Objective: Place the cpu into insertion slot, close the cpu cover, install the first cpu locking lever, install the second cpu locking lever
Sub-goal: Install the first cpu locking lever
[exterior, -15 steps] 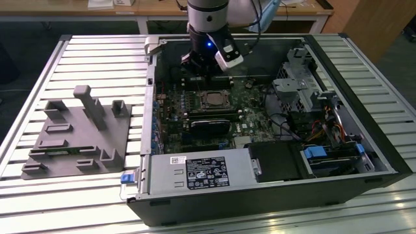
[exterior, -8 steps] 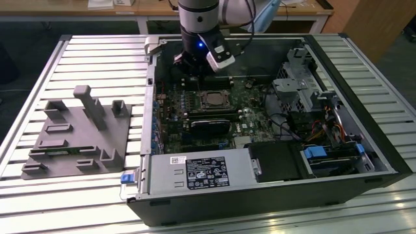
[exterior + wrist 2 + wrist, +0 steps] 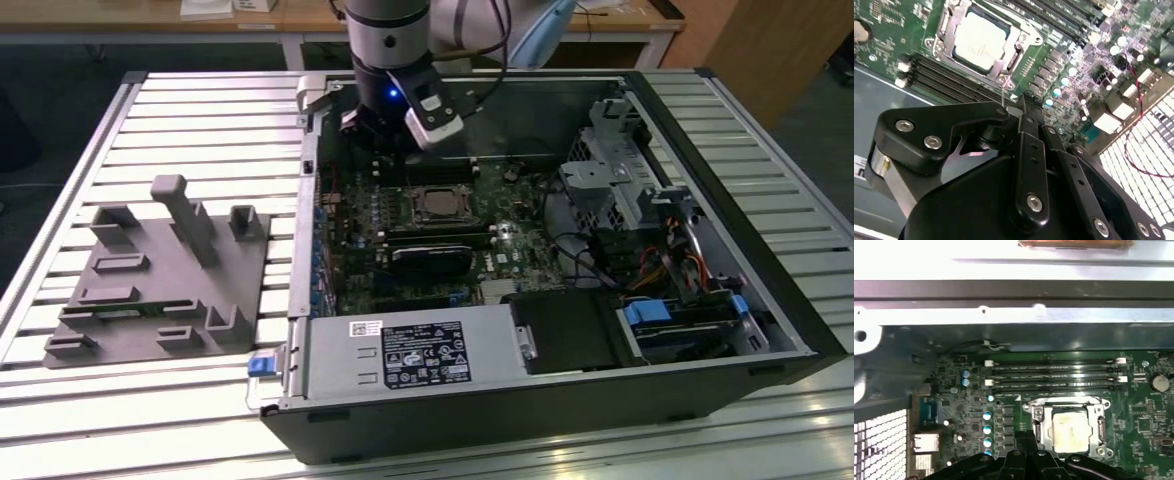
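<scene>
The cpu [image 3: 980,37] lies flat in the insertion slot [image 3: 438,205] on the green motherboard, also seen in the first wrist view as the cpu [image 3: 1070,430]. The silver cpu cover [image 3: 1036,412] lies down around it as a frame in both wrist views, cover [image 3: 941,25]. A thin metal lever rod [image 3: 1003,92] stands up from the socket's near corner, right beside my fingertips. My gripper [image 3: 1021,107] hangs just off the socket's edge, fingers pressed together with nothing seen between them. In the exterior view the gripper [image 3: 387,152] is above the board, just behind the socket.
Black memory slots [image 3: 1054,375] run beside the socket, toward the case wall [image 3: 1014,315]. A black card [image 3: 434,255], the power supply [image 3: 400,355] and a drive cage [image 3: 627,180] crowd the case. A grey fixture block [image 3: 160,270] sits outside on the exterior view's left.
</scene>
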`<state>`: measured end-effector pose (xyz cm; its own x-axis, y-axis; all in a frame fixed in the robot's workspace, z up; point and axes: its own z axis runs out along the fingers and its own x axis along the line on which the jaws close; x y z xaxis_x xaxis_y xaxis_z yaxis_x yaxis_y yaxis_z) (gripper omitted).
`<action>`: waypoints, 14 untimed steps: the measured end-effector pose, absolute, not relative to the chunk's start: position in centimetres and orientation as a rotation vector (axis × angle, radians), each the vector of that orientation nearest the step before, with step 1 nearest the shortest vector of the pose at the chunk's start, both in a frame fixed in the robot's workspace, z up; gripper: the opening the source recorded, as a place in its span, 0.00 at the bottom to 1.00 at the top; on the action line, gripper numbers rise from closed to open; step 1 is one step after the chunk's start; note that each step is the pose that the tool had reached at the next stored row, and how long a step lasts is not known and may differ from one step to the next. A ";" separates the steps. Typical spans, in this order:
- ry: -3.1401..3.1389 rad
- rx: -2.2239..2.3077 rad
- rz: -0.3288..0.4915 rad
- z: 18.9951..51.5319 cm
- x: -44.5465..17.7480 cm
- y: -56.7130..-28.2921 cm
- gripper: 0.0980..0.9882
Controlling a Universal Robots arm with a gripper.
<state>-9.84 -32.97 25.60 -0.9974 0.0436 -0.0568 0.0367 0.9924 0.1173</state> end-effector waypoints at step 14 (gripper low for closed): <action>3.063 0.067 0.359 25.4 -10.6 -33.1 0.01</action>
